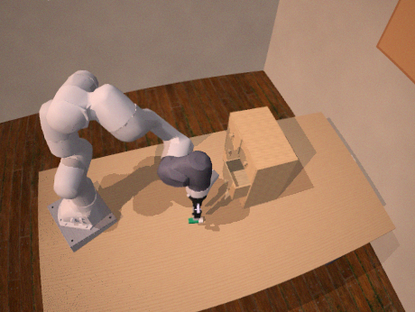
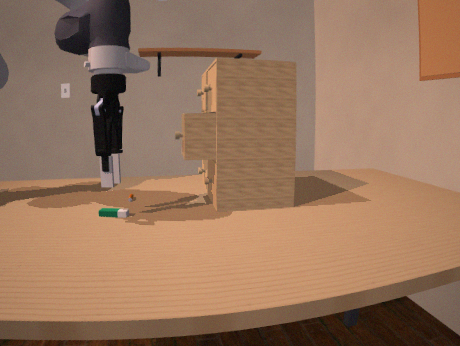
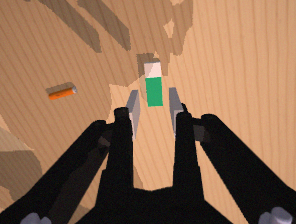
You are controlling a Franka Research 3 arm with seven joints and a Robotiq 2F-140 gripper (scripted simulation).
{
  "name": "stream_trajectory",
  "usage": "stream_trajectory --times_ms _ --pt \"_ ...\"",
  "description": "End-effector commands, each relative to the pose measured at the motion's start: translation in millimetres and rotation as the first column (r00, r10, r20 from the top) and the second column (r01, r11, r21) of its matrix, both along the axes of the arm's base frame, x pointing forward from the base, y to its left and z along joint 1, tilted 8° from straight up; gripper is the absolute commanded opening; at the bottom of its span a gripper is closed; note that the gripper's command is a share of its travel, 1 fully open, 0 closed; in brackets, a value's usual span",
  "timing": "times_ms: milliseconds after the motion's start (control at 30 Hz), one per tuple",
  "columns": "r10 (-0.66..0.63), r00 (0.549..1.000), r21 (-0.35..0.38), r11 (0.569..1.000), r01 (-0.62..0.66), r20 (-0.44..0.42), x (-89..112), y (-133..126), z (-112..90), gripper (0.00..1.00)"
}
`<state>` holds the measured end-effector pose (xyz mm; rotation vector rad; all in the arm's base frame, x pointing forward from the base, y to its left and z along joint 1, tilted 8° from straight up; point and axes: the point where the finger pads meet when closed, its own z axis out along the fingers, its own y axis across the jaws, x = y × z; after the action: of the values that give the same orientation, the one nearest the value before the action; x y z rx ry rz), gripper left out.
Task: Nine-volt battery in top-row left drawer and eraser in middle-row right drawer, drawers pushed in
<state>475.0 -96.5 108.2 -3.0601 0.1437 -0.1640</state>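
Note:
The eraser (image 2: 113,212), green with a white end, lies flat on the table in front of the chest; it also shows in the top view (image 1: 195,221). My gripper (image 2: 111,181) hangs upright just above it, fingers partly apart and empty. In the wrist view the eraser (image 3: 154,86) lies below, in line with the gap between my fingertips. The small wooden chest (image 1: 259,153) stands upright, and its middle-row right drawer (image 2: 198,136) is pulled out part way, seen open from above in the top view (image 1: 236,173). The other drawers look pushed in. I see no nine-volt battery.
A small orange and grey object (image 3: 61,92) lies on the table to the left of the eraser in the wrist view, also seen in the exterior view (image 2: 131,196). The arm's base (image 1: 81,221) stands at the table's left. A shelf (image 2: 200,52) hangs on the back wall.

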Motion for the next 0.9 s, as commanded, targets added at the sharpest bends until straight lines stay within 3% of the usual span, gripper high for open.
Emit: stream_trajectory --times_ms 0,300,867 --pt "0.007 1.000 0.000 1.000 -0.007 0.003 1 1 -7 0.23" --pt "0.007 1.000 0.000 1.000 -0.007 0.003 4 3 -30 0.23" --pt "0.007 1.000 0.000 1.000 -0.007 0.003 6 4 -47 0.23"
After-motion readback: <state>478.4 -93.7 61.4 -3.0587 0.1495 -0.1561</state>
